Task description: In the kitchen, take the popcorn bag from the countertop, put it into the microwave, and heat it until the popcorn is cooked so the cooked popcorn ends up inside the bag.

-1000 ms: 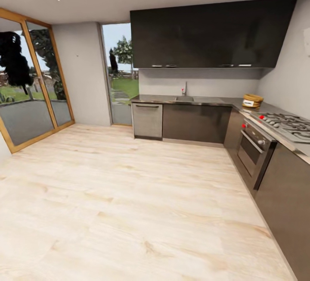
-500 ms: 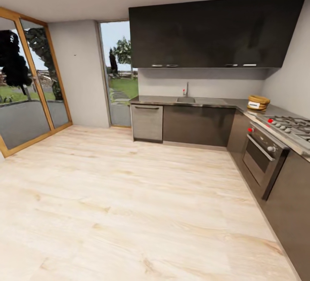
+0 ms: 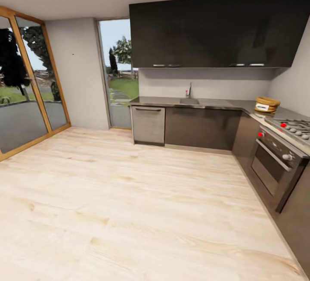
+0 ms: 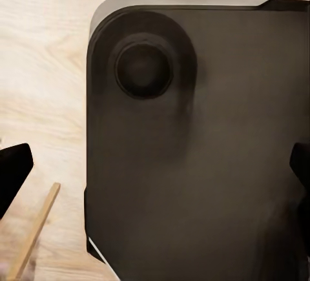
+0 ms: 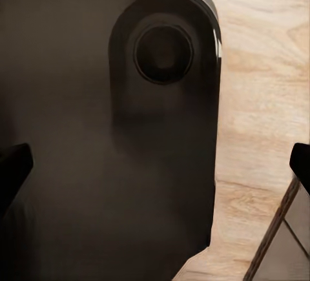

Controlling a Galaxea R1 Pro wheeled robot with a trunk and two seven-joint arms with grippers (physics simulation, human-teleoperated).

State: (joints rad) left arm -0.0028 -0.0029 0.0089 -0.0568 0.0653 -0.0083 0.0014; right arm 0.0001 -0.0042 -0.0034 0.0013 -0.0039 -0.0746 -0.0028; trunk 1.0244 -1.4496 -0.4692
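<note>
The popcorn bag, a small squat tan-brown paper sack with a rolled-down rim and a white label, sits on the long grey glossy worktop at the far right corner of the kitchen, just beyond the gas hob with grey grates and above the dark built-in oven with red-marked knobs. You are well apart from it, with the pale wooden plank floor stretching between.

Expect the bag to be light and soft: thin paper that crumples if you squeeze hard and may slide on that shiny slab when nudged. You would do best to take it across the body below the rolled rim, where the folded paper looks stiffest, with gentle pressure and the sack kept upright.

In each wrist view you see the dark rounded base of the robot over the floor, with black fingertips at the picture's edges. The left claw looks spread and grasps nothing; the right claw looks the same.
</note>
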